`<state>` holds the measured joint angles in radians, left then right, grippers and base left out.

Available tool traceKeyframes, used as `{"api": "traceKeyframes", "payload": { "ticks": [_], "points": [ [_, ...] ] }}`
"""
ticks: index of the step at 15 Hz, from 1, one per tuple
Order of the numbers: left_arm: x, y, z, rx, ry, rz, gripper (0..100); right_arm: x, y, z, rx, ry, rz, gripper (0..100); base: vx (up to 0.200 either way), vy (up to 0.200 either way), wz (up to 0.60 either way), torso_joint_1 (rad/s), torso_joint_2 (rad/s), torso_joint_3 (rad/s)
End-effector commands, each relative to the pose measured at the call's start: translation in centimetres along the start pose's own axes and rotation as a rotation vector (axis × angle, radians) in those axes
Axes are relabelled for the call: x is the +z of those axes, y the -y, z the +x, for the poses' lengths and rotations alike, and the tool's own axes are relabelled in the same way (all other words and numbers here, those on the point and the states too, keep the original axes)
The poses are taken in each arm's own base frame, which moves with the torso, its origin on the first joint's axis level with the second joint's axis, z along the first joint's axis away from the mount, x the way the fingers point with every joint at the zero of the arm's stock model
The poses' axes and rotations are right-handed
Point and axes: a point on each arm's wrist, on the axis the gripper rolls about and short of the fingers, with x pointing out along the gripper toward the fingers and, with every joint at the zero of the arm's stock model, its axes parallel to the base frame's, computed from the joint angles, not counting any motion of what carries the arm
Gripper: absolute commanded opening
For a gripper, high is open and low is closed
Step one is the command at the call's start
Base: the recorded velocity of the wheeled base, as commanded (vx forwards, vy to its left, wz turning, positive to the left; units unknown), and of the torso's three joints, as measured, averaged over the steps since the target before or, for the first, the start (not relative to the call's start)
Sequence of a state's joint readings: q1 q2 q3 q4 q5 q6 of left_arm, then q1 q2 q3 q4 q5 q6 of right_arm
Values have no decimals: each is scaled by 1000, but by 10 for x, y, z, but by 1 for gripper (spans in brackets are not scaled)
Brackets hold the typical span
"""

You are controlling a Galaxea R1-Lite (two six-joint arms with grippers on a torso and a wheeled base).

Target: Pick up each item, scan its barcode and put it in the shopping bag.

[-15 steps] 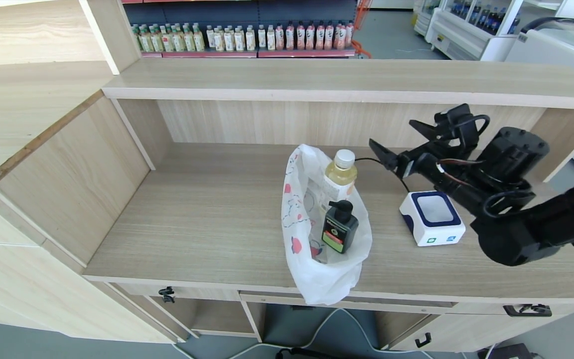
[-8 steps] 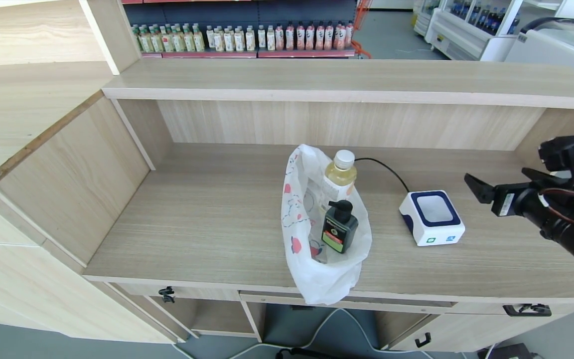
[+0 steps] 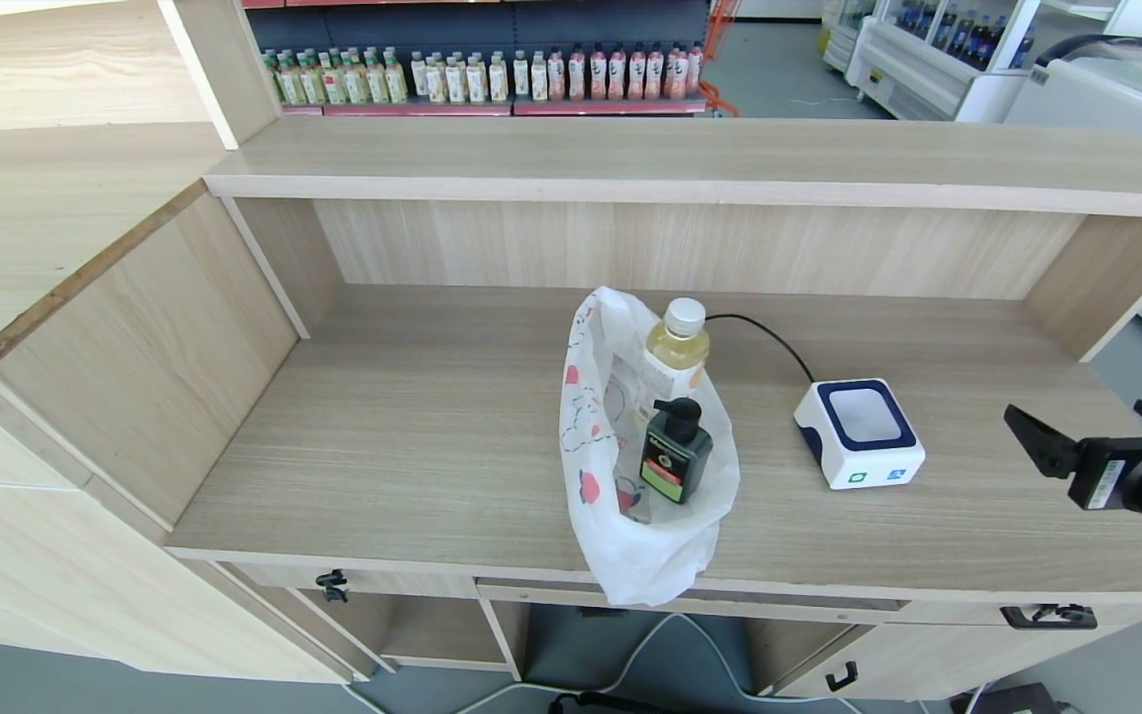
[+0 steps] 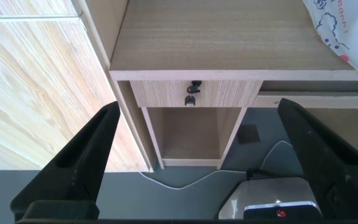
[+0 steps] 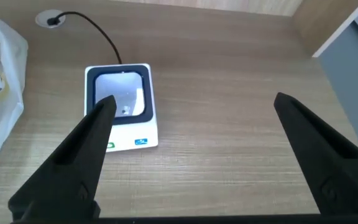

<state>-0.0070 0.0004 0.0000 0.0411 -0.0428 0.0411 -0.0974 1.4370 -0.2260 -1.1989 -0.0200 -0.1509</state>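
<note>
A white shopping bag [image 3: 645, 496] with red prints stands open on the wooden counter [image 3: 412, 436]. Inside it are a clear bottle [image 3: 678, 349] of yellow drink with a white cap and a black pump bottle [image 3: 675, 458]. To the bag's right sits the white and blue scanner [image 3: 858, 433], which also appears in the right wrist view [image 5: 122, 106]. My right gripper [image 3: 1096, 428] hovers open and empty over the counter's right end, well right of the scanner. My left gripper [image 4: 197, 168] is open and empty, low in front of the counter's left part.
A black cable [image 3: 764, 339] runs from the scanner to the back of the counter. A raised shelf [image 3: 690, 159] overhangs the rear. A wooden side wall closes the counter at the left end. Below the front edge are a drawer with a key [image 4: 192, 93] and an open cubby [image 4: 194, 134].
My right arm has pulled back from above the scanner, going right and toward the counter's front, with its fingers open. The bag, both bottles and the scanner have not moved.
</note>
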Motion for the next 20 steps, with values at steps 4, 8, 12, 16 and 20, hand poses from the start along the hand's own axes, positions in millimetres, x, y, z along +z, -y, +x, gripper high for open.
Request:
{"api": "traceKeyframes", "payload": {
  "ticks": [4,8,12,16,20],
  "points": [
    [0,0,0,-1,0,0,100,-17,0,-60,-23,-19,0,100,0,0,0,0,0,0],
    [0,0,0,-1,0,0,100,-18,0,-83,-23,-25,23,100,0,0,0,0,0,0],
    [0,0,0,-1,0,0,100,-25,-2,-121,7,-64,25,100,0,0,0,0,0,0],
    [0,0,0,1,0,0,100,-34,-3,-156,9,-33,26,100,0,0,0,0,0,0],
    [0,0,0,-1,0,0,100,-60,-5,-199,8,41,31,100,0,0,0,0,0,0]
  ]
}}
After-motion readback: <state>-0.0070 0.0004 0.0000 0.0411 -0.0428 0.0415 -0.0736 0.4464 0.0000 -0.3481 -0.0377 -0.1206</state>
